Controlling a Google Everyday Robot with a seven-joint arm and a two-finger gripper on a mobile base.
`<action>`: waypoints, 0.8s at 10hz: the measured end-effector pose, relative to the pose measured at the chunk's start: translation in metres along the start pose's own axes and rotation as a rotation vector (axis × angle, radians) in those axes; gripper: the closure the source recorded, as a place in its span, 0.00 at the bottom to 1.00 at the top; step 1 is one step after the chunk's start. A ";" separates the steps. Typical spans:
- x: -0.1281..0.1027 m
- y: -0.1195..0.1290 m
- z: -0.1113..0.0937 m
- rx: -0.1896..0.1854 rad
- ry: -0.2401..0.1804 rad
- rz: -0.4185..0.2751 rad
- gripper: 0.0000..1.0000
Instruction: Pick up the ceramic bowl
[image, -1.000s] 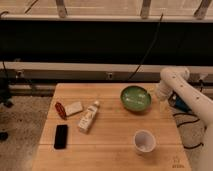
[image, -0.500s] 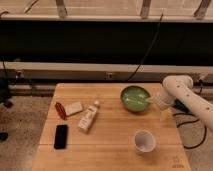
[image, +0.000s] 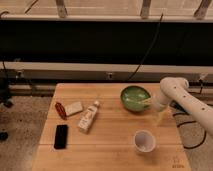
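- Green-glazed ceramic bowl (image: 134, 97) rests behind the white cup (image: 144, 141), slightly left of it.
- Gripper (image: 153, 109) hangs behind the cup, slightly right of it, jaws spread wide and empty at the bowl's rim.
- Judged: approach step; next, close on the rim, then lift.

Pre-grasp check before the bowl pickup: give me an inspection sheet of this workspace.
Surface: light wooden table.
Job's things: round green ceramic bowl, upright, back right.
Clutter: white cup; white bottle lying down; black phone; pale block; small red item.
Grippers: end effector open at the bowl's right rim.
Cables: black cable hanging behind the table; floor cable at right.
Surroundings: dark wall, speckled floor.
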 end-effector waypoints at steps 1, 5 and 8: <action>0.000 0.000 0.004 -0.015 -0.004 -0.007 0.25; 0.001 -0.001 0.005 -0.056 -0.009 -0.003 0.66; 0.004 0.004 -0.007 -0.048 -0.014 0.015 0.96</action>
